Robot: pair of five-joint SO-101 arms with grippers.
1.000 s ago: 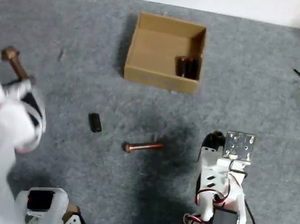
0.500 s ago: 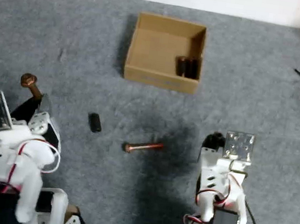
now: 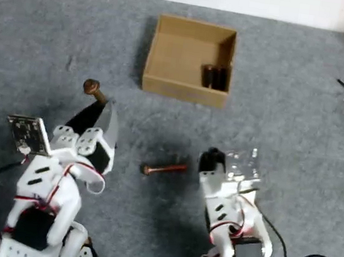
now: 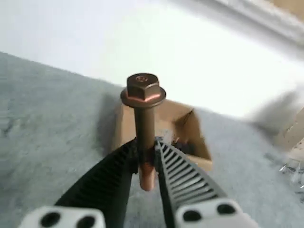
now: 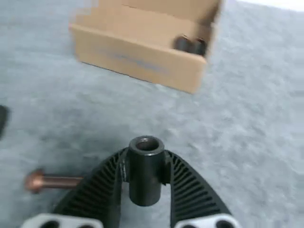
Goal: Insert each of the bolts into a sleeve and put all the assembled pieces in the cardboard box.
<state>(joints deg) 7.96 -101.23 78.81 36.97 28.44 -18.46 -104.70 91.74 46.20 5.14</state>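
Left gripper (image 4: 145,148) pinches a bolt (image 4: 144,102) by its shank, head outward, while right gripper (image 5: 145,156) clamps a sleeve (image 5: 144,183) bore-up short of the cardboard box (image 3: 183,92); the narrow hold could let the bolt twist and miss the bore

Loose bolt (image 3: 163,168) on carpet (image 3: 287,118); open room before cardboard box (image 3: 183,92).

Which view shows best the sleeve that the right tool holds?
The right wrist view. There the sleeve sits close to the camera, clamped in the right tool, and its open end with the bore is plain. The high view gives it as a small dark shape at that arm's tip, with no bore to see.
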